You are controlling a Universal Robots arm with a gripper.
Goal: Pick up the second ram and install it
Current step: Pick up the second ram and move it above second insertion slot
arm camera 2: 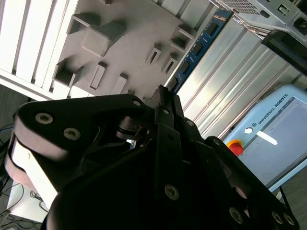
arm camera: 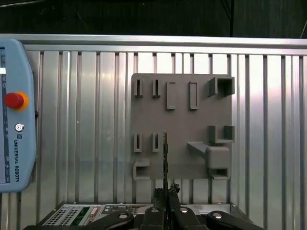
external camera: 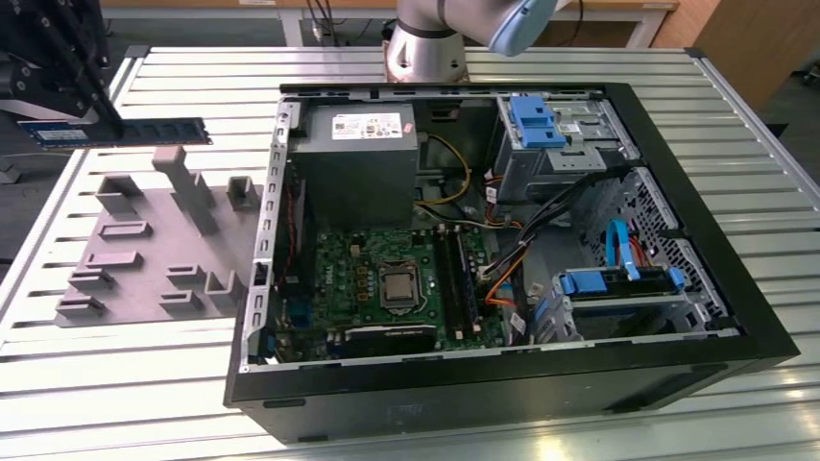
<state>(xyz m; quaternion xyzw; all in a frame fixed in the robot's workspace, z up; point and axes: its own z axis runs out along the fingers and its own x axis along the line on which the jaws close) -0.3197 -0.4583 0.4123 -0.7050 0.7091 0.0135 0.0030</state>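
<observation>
Gripper: the gripper [external camera: 61,123] hangs over the exterior view's left side of the slatted table [external camera: 141,384], above the far edge of the grey tray [external camera: 154,240].
Fingers: pinched narrow on the memory stick [external camera: 141,132], gripping it near its middle; in the first wrist view the fingers [arm camera: 159,194] close on its thin edge.
Memory stick: in the air, level, blue board with black chips, clear of the tray. It shows edge-on in the first wrist view [arm camera: 165,153] and as a blue strip in the second wrist view [arm camera 2: 196,50].
Tray: flat on the table, upright posts and pockets across it [arm camera: 182,124].
Computer case: the computer case [external camera: 513,403] lies open just beside the tray, with the green board [external camera: 372,279] inside, well apart from the stick.
Control pendant: the control pendant [arm camera: 14,143] rests on the table near the tray.
</observation>
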